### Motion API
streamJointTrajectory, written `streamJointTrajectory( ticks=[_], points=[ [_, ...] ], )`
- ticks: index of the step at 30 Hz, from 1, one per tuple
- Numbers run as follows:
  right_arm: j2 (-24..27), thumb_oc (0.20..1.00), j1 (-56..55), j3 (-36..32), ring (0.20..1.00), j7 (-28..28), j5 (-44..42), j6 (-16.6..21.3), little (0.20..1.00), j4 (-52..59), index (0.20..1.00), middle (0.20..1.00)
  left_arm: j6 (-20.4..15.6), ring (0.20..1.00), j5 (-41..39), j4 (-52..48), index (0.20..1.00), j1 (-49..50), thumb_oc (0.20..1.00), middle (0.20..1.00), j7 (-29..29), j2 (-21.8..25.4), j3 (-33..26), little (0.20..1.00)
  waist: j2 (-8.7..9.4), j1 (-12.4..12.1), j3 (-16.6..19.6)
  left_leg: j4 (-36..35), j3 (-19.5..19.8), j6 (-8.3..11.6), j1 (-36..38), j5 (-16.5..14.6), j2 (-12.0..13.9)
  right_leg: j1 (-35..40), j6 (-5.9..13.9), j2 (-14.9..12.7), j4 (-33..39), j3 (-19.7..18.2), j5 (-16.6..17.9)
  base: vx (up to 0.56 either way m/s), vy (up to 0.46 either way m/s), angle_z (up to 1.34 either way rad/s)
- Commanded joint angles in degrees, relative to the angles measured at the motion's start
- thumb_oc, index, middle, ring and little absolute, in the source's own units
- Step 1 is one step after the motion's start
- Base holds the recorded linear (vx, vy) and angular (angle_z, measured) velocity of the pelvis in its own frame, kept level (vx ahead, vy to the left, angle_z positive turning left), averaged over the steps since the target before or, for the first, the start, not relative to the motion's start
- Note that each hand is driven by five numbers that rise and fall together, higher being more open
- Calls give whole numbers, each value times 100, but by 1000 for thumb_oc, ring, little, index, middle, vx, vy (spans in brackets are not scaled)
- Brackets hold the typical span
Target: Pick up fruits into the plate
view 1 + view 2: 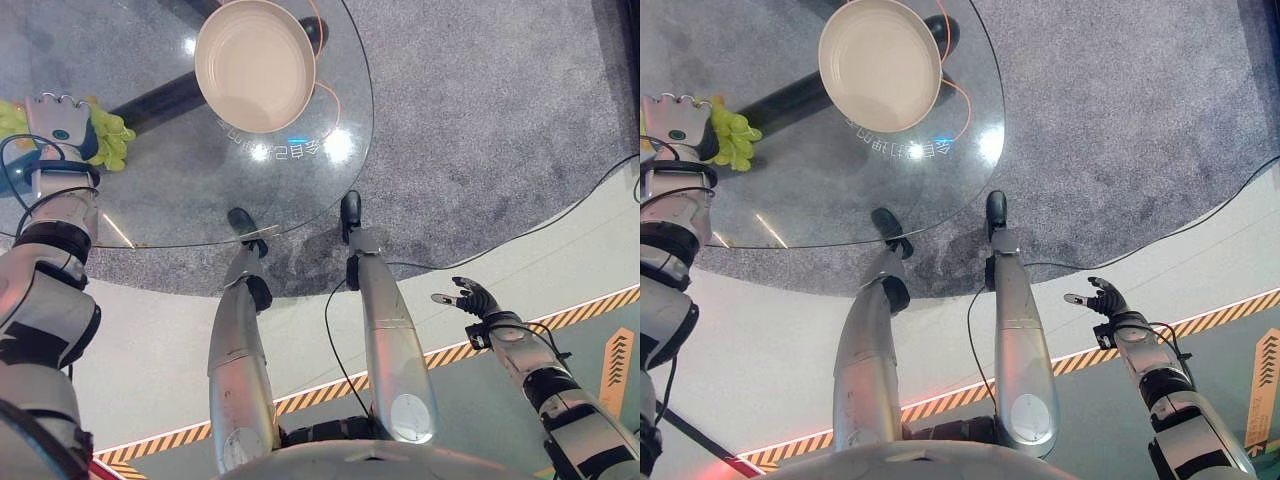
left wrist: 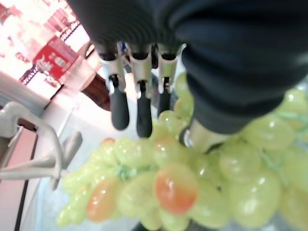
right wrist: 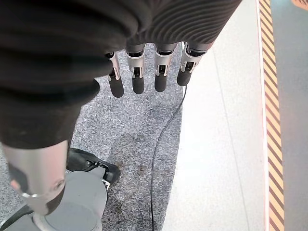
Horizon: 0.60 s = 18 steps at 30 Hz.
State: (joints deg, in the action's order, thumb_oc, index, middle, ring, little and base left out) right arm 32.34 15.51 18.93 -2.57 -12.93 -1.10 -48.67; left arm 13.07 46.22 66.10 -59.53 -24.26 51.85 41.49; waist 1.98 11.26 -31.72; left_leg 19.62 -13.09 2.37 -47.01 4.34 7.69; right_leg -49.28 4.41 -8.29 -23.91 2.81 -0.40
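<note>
Plate point(image 1: 255, 65) sits empty at top centre of the glass worktop point(image 1: 190, 200), green grape bunch point(image 1: 112, 138) at left edge under the left hand point(image 1: 62, 122), held in its grip above the table; right hand point(image 1: 470, 297) hangs lower right, spread.

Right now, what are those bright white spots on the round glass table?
In the left eye view they are lamp glare on the glass table, beside the plate. In the left wrist view the grapes look blurry behind the left hand.
</note>
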Motion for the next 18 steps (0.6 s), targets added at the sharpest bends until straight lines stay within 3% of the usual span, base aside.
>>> streamJointTrajectory(
  ticks=[1, 8, 13, 18],
  points=[
    [193, 1000, -366, 50, 1000, -73, -71, -79, 1000, 69, 1000, 1000, -144, 200, -192, 5, 200, 303, 200, 200, 220, 149, -124, 200, -21, -27, 192, 33, 30, 5, 221, -399, -384, 191, 53, 265, 457, 130, 504, 0, 0, 0],
    [179, 1000, -387, 43, 1000, -39, -57, -75, 1000, 43, 1000, 1000, -344, 200, -734, -263, 200, 416, 200, 200, -183, 200, -274, 200, -82, -86, 192, -112, 21, 8, 422, -346, -417, 395, 34, 244, 531, 172, 466, -1, -5, 0],
    [35, 1000, -551, -2, 1000, -101, 6, -147, 1000, 131, 1000, 1000, -844, 200, -1492, -869, 200, 538, 200, 200, -798, 262, -844, 200, -129, -187, 192, -267, 50, -3, 733, -320, -447, 678, 31, 216, 575, 248, 394, -9, -43, 3],
    [-135, 1000, -599, -26, 1000, -151, 63, -208, 1000, 84, 1000, 1000, -1144, 200, -1966, -1349, 200, 704, 200, 200, -995, 111, -1367, 200, -131, -298, 192, -440, 88, 8, 1056, -294, -458, 1011, 43, 164, 681, 362, 346, -17, -65, 4]
  ],
)
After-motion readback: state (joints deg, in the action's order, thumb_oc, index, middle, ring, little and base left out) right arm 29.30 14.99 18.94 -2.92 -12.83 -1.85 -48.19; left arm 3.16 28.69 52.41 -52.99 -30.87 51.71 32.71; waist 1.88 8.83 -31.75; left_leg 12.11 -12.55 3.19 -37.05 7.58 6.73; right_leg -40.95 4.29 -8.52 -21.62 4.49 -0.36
